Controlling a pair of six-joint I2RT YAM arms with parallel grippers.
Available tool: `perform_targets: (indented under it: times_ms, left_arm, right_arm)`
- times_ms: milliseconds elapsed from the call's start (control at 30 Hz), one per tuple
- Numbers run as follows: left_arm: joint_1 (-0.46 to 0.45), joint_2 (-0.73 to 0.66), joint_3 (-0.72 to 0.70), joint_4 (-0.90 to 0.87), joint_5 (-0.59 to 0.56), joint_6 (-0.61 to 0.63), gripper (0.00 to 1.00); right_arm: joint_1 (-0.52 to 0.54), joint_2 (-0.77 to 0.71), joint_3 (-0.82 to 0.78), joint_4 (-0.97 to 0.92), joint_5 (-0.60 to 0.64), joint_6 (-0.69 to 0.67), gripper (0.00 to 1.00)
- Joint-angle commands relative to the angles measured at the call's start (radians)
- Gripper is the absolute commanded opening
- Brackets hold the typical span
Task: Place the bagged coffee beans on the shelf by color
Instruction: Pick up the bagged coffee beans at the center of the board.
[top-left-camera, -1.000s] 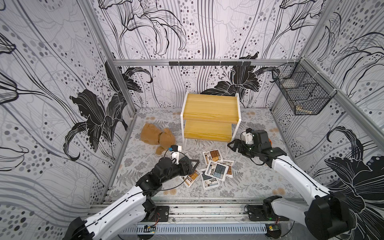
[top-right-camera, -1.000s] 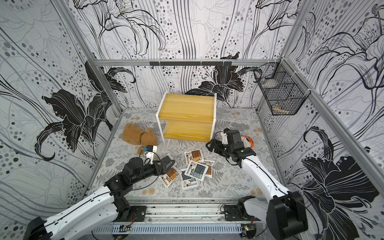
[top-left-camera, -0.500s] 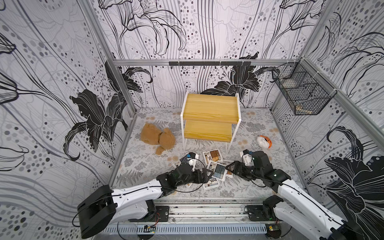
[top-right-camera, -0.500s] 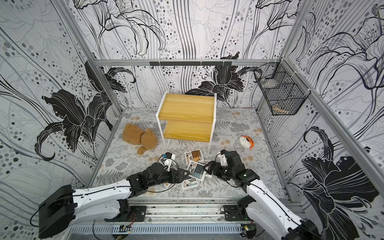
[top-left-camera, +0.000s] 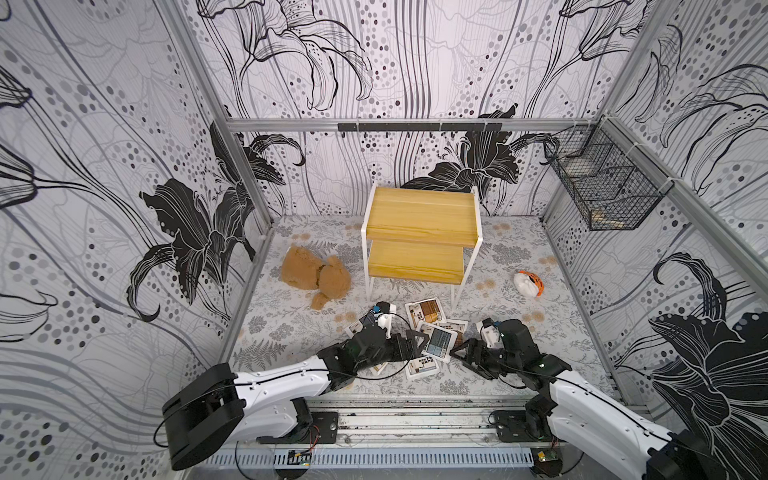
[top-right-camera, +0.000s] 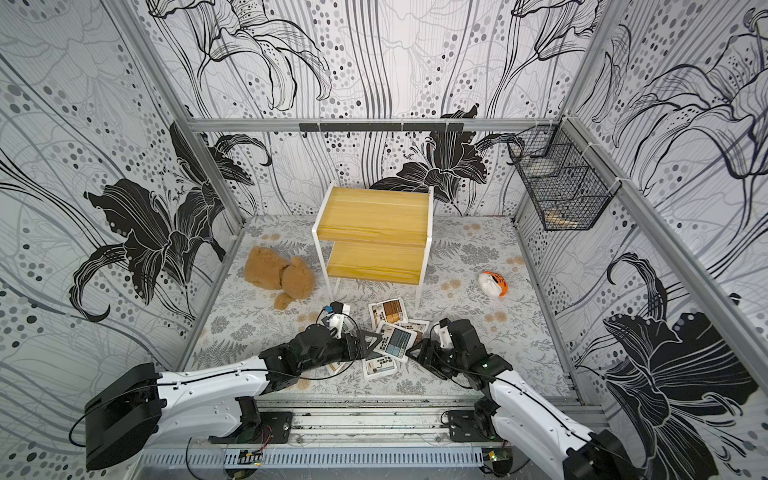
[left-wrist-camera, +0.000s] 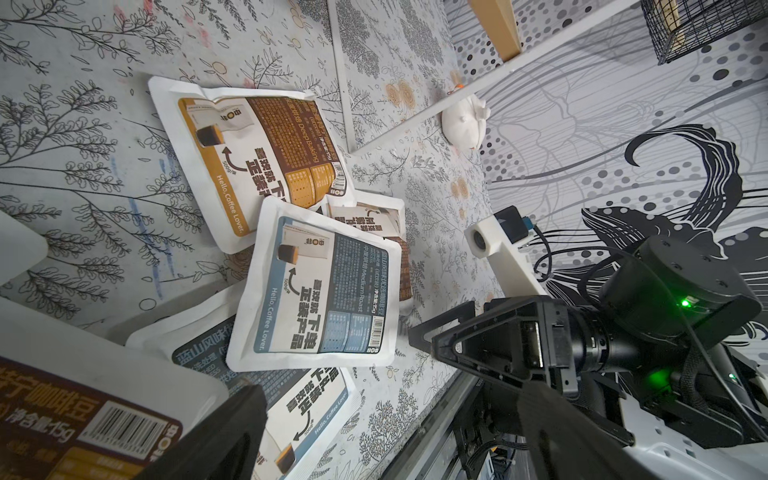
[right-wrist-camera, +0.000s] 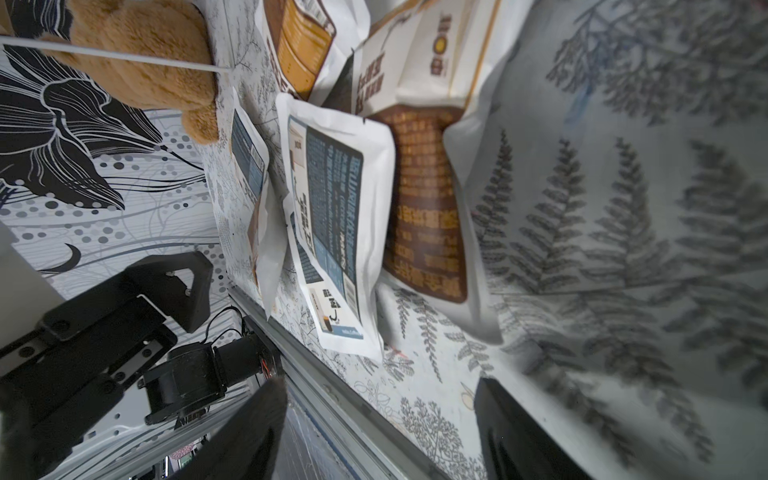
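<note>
Both arms sit low up front: left gripper spread wide, right gripper fingers apart over the bare mat. Just past them, the coffee pouches are piled on the mat. The blue pouch reads "Medium Roast", the brown pouch "Deep Baking", both "Hello, Coffee Lover." The shelf stands behind.

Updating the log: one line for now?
shelf: bare; coffee pouches: piled in front; left gripper: open at pile; right gripper: open beside pile

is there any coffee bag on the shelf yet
No, both yellow boards of the shelf are bare, and the coffee bags lie piled in front of it.
</note>
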Motion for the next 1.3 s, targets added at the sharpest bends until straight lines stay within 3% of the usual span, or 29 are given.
perform_targets:
  times_ms: [0, 400, 733, 1067, 1267]
  left_arm:
    - [-0.006, 0.007, 0.0, 0.041, -0.014, -0.002, 1.0]
    - [-0.005, 0.016, -0.001, 0.04, -0.004, 0.005, 0.99]
    - [-0.006, -0.008, -0.011, 0.021, -0.007, 0.012, 0.99]
    - [-0.006, -0.032, -0.019, -0.009, -0.015, 0.021, 0.99]
    - [-0.005, -0.052, -0.03, -0.018, -0.024, 0.02, 0.99]
  right_arm:
    - [0.015, 0.02, -0.014, 0.098, -0.013, 0.036, 0.75]
    - [0.108, 0.145, -0.03, 0.24, 0.06, 0.095, 0.67]
    - [0.181, 0.251, -0.031, 0.331, 0.185, 0.142, 0.48]
    - [0.183, 0.278, -0.013, 0.382, 0.231, 0.138, 0.44]
    - [0.184, 0.287, -0.011, 0.39, 0.225, 0.138, 0.29]
